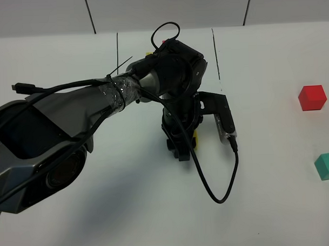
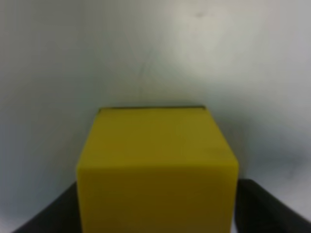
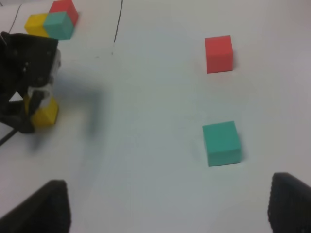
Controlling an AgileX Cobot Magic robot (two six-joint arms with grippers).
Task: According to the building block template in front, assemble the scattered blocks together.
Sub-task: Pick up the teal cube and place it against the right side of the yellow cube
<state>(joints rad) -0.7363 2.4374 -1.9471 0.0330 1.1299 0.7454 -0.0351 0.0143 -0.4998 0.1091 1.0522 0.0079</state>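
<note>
My left gripper (image 1: 182, 145) is at the table's middle, shut on the yellow cube (image 1: 195, 139), which sits at table level. In the left wrist view the yellow cube (image 2: 158, 170) fills the space between both fingers (image 2: 48, 218). The red cube (image 1: 312, 98) and the teal cube (image 1: 328, 166) lie apart at the right. The right wrist view shows the red cube (image 3: 218, 53), the teal cube (image 3: 221, 143), the held yellow cube (image 3: 46, 114) and the template (image 3: 56, 22). My right gripper (image 3: 170, 208) is open and empty. In the exterior view the arm hides most of the template.
Thin black lines (image 1: 215, 51) of the drawn outline run on the white table behind the left arm. A black cable (image 1: 221, 191) loops from the left wrist down over the table. The big left arm body (image 1: 46, 138) covers the left side.
</note>
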